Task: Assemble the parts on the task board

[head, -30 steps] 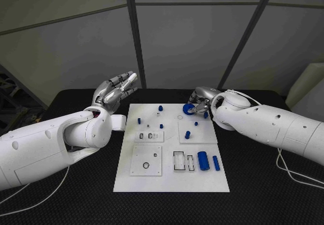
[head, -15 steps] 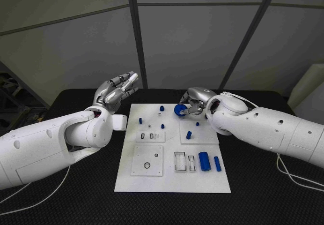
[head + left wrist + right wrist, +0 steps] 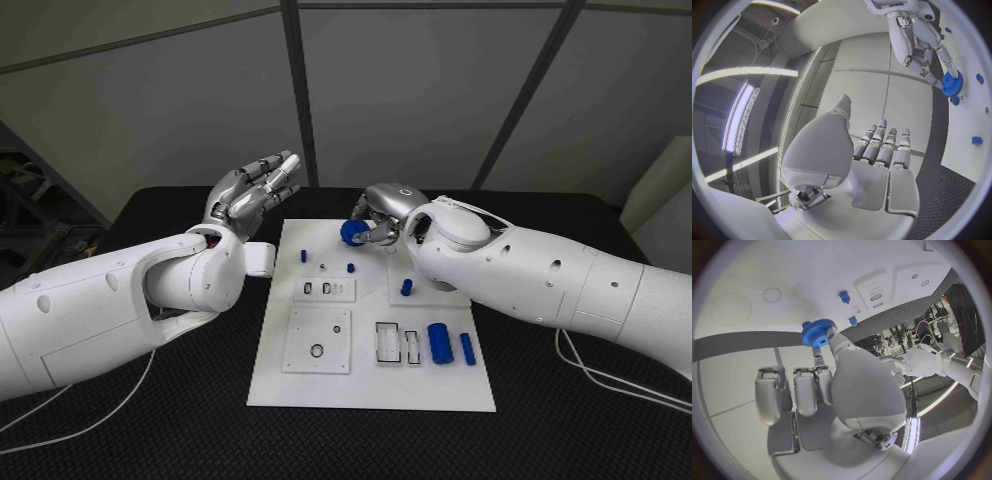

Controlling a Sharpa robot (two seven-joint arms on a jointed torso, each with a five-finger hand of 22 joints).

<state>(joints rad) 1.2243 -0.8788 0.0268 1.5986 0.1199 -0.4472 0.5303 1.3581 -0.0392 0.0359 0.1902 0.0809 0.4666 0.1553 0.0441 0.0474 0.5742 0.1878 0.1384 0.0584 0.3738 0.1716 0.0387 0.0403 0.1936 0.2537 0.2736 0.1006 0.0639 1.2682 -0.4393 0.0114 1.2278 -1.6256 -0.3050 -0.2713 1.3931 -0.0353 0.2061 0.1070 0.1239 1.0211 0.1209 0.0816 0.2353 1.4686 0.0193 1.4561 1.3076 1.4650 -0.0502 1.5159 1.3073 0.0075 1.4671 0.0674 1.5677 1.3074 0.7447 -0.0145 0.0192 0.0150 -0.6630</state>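
The white task board point(image 3: 368, 385) lies in the middle of the black table. My right hand point(image 3: 379, 214) hovers over its far edge and pinches a blue gear point(image 3: 352, 233) point(image 3: 817, 333) point(image 3: 951, 83) between thumb and a finger. My left hand point(image 3: 248, 193) point(image 3: 879, 150) is raised off the board's far left corner, palm inward, fingers close together and holding nothing. Small blue pegs point(image 3: 351, 267) stand near the board's far end. A blue cylinder point(image 3: 437, 343) and a blue pin point(image 3: 466, 347) lie at the right by rectangular slots point(image 3: 385, 343).
Two inset plates point(image 3: 315, 340) with holes sit on the board's left half. A blue peg point(image 3: 407, 287) stands on the right-hand plate. The black table point(image 3: 577, 400) runs all round the board. A cable point(image 3: 620, 395) trails at the right.
My right hand has carried the blue gear leftward along the board's far edge. The left hand has kept its place.
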